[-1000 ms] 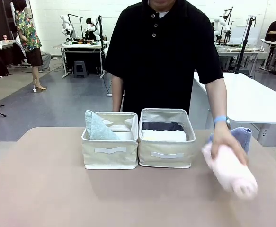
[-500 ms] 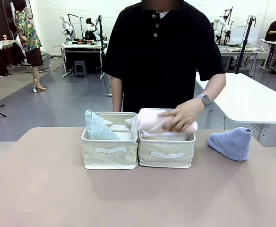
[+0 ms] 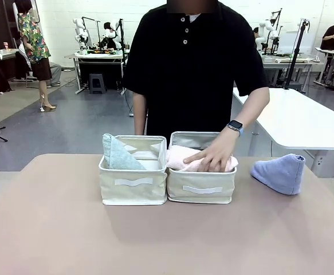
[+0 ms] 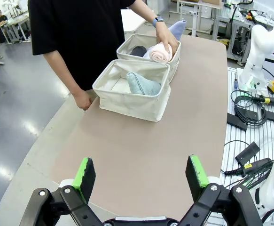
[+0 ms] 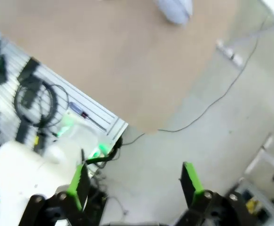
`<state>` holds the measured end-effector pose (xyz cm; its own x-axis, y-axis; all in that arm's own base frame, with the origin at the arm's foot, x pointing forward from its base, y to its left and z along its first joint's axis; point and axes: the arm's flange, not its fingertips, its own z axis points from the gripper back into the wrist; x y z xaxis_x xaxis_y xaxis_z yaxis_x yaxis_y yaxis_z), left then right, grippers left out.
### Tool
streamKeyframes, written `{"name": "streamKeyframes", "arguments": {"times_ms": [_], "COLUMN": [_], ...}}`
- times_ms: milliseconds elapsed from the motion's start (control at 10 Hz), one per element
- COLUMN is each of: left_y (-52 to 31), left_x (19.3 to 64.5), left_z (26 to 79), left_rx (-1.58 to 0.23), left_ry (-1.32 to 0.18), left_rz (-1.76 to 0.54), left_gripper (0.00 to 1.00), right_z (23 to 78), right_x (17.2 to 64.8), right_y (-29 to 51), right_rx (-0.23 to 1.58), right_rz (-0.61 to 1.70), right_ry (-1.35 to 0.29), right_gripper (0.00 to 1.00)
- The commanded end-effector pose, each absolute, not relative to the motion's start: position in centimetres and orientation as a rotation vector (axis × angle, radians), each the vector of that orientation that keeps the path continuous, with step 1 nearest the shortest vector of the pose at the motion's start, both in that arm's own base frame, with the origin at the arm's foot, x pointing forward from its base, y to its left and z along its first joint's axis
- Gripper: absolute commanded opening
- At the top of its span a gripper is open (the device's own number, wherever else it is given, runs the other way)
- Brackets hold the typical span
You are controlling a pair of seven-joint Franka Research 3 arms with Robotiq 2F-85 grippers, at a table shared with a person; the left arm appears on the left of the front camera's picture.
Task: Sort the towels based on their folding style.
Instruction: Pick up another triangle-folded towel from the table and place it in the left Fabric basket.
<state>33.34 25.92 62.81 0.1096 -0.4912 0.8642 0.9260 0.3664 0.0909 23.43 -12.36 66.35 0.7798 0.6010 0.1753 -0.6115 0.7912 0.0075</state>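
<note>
A person's hand [image 3: 212, 156] presses the pale pink rolled towel [image 3: 185, 158] into the right cream basket [image 3: 201, 183]; the same pink towel [image 4: 159, 52] lies beside a dark grey roll [image 4: 138, 50]. The mint green cone towel [image 3: 117, 153] stands in the left basket [image 3: 133, 182], and this mint cone [image 4: 143, 84] faces my left wrist. The light blue cone towel [image 3: 280, 173] lies on the table at the right, and its blue tip [image 5: 175, 9] is blurred at the top. My left gripper [image 4: 141, 173] hangs open above the table's near end. My right gripper [image 5: 136, 181] is open over the floor.
The tan table [image 3: 155, 240] spreads bare in front of the baskets. The person's other hand [image 4: 84, 100] rests at the table's far edge. Cables and boxes [image 4: 249, 117] lie on the slatted metal bench beside the table. A white table [image 3: 304, 120] stands behind at the right.
The person carried the pink rolled towel from the table's right side to the right basket and now pushes it down inside. The blue cone towel stays on the table.
</note>
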Motion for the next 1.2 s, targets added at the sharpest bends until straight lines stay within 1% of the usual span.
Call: {"name": "streamKeyframes", "arguments": {"times_ms": [0, 100, 200, 400, 500, 600, 800, 900, 1100], "left_y": [26.1, 26.1, 26.1, 26.1, 26.1, 26.1, 26.1, 26.1, 26.1], "left_x": [33.2, 33.2, 33.2, 33.2, 33.2, 33.2, 33.2, 33.2, 33.2], "left_z": [63.0, 63.0, 63.0, 63.0, 63.0, 63.0, 63.0, 63.0, 63.0], "left_rx": [-0.559, -0.559, -0.559, -0.559, -0.559, -0.559, -0.559, -0.559, -0.559], "left_ry": [-0.978, -0.978, -0.978, -0.978, -0.978, -0.978, -0.978, -0.978, -0.978], "left_rz": [-1.129, -1.129, -1.129, -1.129, -1.129, -1.129, -1.129, -1.129, -1.129], "left_gripper": [1.0, 1.0, 1.0, 1.0, 1.0, 1.0, 1.0, 1.0, 1.0], "right_z": [65.8, 64.1, 61.8, 57.8, 56.5, 55.8, 55.8, 55.2, 55.2], "right_x": [29.8, 32.4, 34.8, 38.1, 39.5, 40.0, 38.3, 40.7, 40.7], "right_y": [-9.0, -7.1, -5.0, -2.3, -1.6, -1.3, -1.8, -1.7, -1.7], "right_rx": [0.024, 0.002, -0.001, 0.049, 0.04, 0.044, 0.055, 0.053, 0.053], "right_rz": [0.883, 1.049, 1.112, 1.153, 1.052, 0.927, 0.825, 0.973, 0.973], "right_ry": [-0.174, -0.169, -0.138, -0.116, -0.138, -0.182, -0.184, -0.149, -0.149], "right_gripper": [1.0, 1.0, 1.0, 1.0, 1.0, 1.0, 1.0, 1.0, 1.0]}}
